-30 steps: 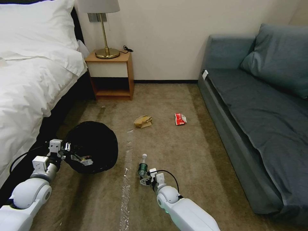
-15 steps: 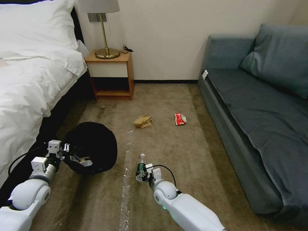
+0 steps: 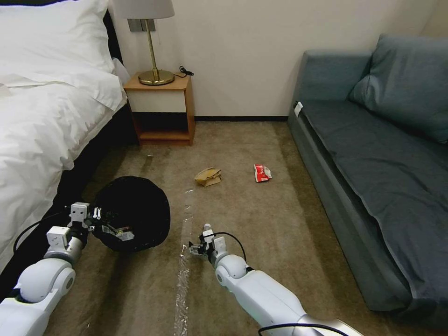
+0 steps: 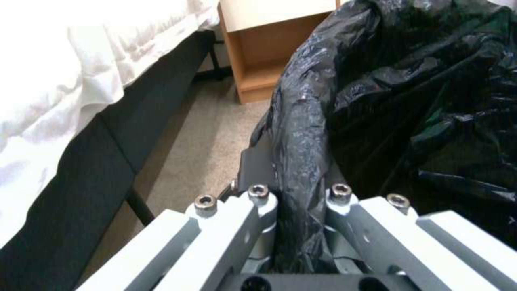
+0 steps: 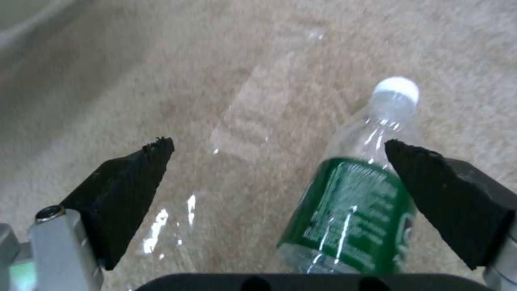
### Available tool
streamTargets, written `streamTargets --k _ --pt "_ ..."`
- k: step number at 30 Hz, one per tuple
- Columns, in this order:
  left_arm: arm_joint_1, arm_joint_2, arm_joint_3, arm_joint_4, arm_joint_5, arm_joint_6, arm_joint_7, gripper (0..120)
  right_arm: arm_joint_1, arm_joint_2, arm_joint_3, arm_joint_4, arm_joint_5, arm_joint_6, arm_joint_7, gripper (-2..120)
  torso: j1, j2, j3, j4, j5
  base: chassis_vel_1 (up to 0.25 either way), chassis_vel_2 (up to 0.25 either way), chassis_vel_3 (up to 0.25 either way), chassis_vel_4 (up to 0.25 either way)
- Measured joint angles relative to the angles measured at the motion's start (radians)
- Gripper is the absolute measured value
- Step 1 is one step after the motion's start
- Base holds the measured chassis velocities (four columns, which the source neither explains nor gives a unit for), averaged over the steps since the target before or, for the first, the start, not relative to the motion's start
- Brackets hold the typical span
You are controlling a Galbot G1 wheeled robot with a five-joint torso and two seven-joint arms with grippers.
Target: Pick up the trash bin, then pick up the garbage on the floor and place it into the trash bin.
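Left gripper [image 4: 299, 194] pinches bag-lined round trash bin [image 3: 133, 212] rim; right gripper [image 5: 277, 151] spread wide, clear green-label bottle [image 5: 353, 202] seemingly touching one finger.

The trash bin [image 3: 132, 213] is held above the carpet [image 3: 261, 210] beside the bed [image 3: 42, 126], at the left; the bottle [image 3: 206, 238] lies to its right; farther off lie the paper bag [image 3: 208, 176] and, right of it, the snack packet [image 3: 262, 172]; the nightstand [image 3: 161, 109] stands against the wall; the sofa [image 3: 373, 154] runs along the right.
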Motion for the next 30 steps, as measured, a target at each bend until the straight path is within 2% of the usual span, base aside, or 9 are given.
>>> streamTargets --k 13,16,17,18,20,21,23,27,30 --pt "-0.012 0.009 0.009 0.015 -0.021 -0.023 0.013 4 0.010 0.020 0.054 -0.160 -0.041 0.054 -0.095 97 0.000 0.000 0.000 -0.0003 0.0001 0.000 0.000 0.000 0.000" --pt "-0.028 0.009 0.025 0.015 -0.028 -0.023 0.012 4 0.021 0.029 0.072 -0.195 -0.045 0.068 -0.124 90 0.000 0.000 0.000 -0.0003 0.0001 0.000 0.000 0.000 0.000" --pt "-0.036 0.009 0.033 0.016 -0.030 -0.023 0.011 4 0.027 0.030 0.077 -0.207 -0.044 0.071 -0.140 82 0.000 0.000 0.000 -0.0003 0.0002 0.000 0.000 0.000 0.000" --pt "-0.036 0.009 0.033 0.016 -0.030 -0.023 0.011 4 0.027 0.030 0.077 -0.207 -0.044 0.071 -0.140 82 0.000 0.000 0.000 -0.0003 0.0002 0.000 0.000 0.000 0.000" --pt "-0.048 0.008 0.046 0.020 -0.034 -0.023 0.011 4 0.034 0.031 0.082 -0.218 -0.040 0.073 -0.164 73 0.000 0.000 0.000 -0.0002 0.0002 0.000 0.000 0.000 0.000" --pt "-0.048 0.008 0.046 0.020 -0.034 -0.023 0.011 4 0.034 0.031 0.082 -0.218 -0.040 0.073 -0.164 73 0.000 0.000 0.000 -0.0002 0.0002 0.000 0.000 0.000 0.000" --pt "-0.057 0.007 0.052 0.024 -0.037 -0.025 0.010 4 0.035 0.031 0.083 -0.231 -0.039 0.075 -0.186 59 0.000 0.000 0.000 -0.0003 0.0002 0.000 0.000 0.000 0.000" --pt "-0.061 0.006 0.054 0.028 -0.038 -0.026 0.010 4 0.035 0.031 0.084 -0.239 -0.039 0.079 -0.199 51 0.000 0.000 0.000 -0.0003 0.0002 0.000 0.000 0.000 0.000" --pt "-0.060 0.004 0.054 0.031 -0.038 -0.027 0.011 4 0.035 0.030 0.085 -0.245 -0.037 0.082 -0.210 39 0.000 0.000 0.000 -0.0003 0.0002 0.000 0.000 0.000 0.000"
